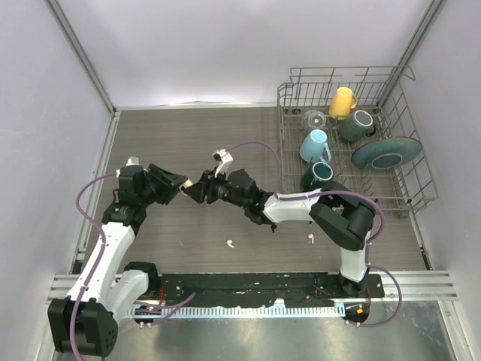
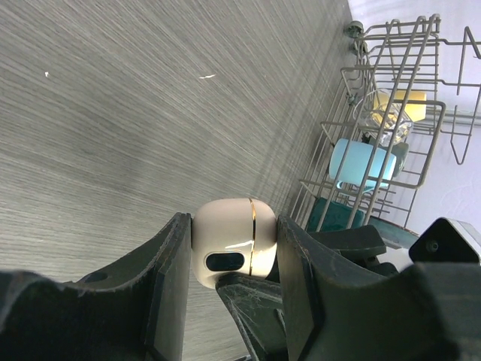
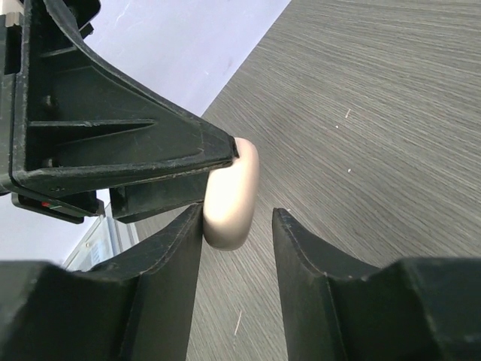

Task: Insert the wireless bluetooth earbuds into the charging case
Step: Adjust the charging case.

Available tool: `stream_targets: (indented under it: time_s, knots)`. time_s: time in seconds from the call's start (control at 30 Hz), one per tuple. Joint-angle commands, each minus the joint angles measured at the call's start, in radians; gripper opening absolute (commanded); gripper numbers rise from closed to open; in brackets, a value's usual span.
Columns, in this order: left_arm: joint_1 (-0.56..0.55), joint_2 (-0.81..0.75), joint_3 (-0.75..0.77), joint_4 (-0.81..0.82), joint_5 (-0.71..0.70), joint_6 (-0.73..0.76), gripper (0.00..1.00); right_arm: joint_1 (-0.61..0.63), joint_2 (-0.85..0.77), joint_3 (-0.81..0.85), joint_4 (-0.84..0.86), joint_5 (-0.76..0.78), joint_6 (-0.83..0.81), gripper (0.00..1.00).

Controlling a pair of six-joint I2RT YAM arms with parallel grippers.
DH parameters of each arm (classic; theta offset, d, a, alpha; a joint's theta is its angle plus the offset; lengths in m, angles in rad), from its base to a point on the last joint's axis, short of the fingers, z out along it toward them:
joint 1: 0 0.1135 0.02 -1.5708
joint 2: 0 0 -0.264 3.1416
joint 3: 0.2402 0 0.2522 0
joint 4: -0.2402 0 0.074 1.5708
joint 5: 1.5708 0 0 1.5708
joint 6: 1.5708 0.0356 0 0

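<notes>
Charging case [image 2: 229, 244]: clamped in my left jaws, lid seemingly shut; right jaws stood apart around it. 2 cream earbuds [image 1: 230, 244]: on bench [image 1: 188, 143], well apart from both jaws. I judged 0 inserted.

Wire dish rack [image 1: 421, 173] on grey table [image 1: 188, 135], well right of the right tool [image 1: 198, 188], holding yellow mug [image 1: 343, 102], light-blue mug [image 1: 315, 145], dark teal mugs [image 1: 357, 125], teal plate [image 1: 387, 153].
</notes>
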Motion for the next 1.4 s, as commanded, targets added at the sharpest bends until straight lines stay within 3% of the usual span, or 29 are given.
stream_targets:
  time_s: [0.0, 0.27, 0.43, 0.6, 0.7, 0.73, 0.77, 0.9, 0.93, 0.97, 1.13, 1.27, 1.37]
  knots:
    - [-0.006, -0.003, 0.005, 0.064, 0.025, -0.009, 0.00, 0.003, 0.007, 0.031, 0.087, 0.009, -0.024, 0.45]
    - [-0.010, -0.002, -0.006, 0.075, 0.031, -0.012, 0.00, 0.003, 0.004, 0.021, 0.107, 0.013, -0.027, 0.43]
    - [-0.015, -0.003, -0.010, 0.082, 0.031, -0.017, 0.00, 0.003, 0.001, 0.020, 0.110, 0.009, -0.027, 0.31]
    - [-0.015, -0.002, -0.006, 0.084, 0.028, -0.018, 0.01, 0.003, -0.009, 0.012, 0.102, -0.007, -0.028, 0.29]
    - [-0.016, 0.000, -0.006, 0.092, 0.033, -0.015, 0.06, 0.003, -0.018, 0.008, 0.101, -0.008, -0.033, 0.08]
    - [-0.015, -0.003, -0.006, 0.096, 0.037, -0.012, 0.13, 0.003, -0.021, 0.005, 0.102, -0.014, -0.034, 0.04]
    - [-0.016, -0.006, -0.007, 0.105, 0.045, -0.008, 0.36, 0.003, -0.025, 0.003, 0.102, -0.019, -0.036, 0.01]
    - [-0.016, -0.023, 0.002, 0.113, 0.048, 0.064, 0.77, -0.001, -0.065, -0.005, 0.069, -0.060, -0.067, 0.01]
    - [-0.015, -0.026, 0.008, 0.119, 0.057, 0.086, 0.92, -0.009, -0.076, -0.006, 0.053, -0.089, -0.076, 0.01]
    - [-0.015, -0.025, 0.023, 0.130, 0.066, 0.112, 0.97, -0.015, -0.085, -0.011, 0.032, -0.108, -0.079, 0.01]
    - [-0.015, -0.019, 0.062, 0.181, 0.158, 0.302, 1.00, -0.084, -0.183, -0.093, 0.007, -0.259, -0.061, 0.01]
    - [-0.015, -0.008, 0.071, 0.259, 0.267, 0.431, 1.00, -0.243, -0.295, -0.140, -0.045, -0.555, -0.014, 0.01]
    - [-0.015, 0.004, 0.059, 0.375, 0.437, 0.463, 1.00, -0.328, -0.367, -0.117, -0.173, -0.710, -0.019, 0.01]
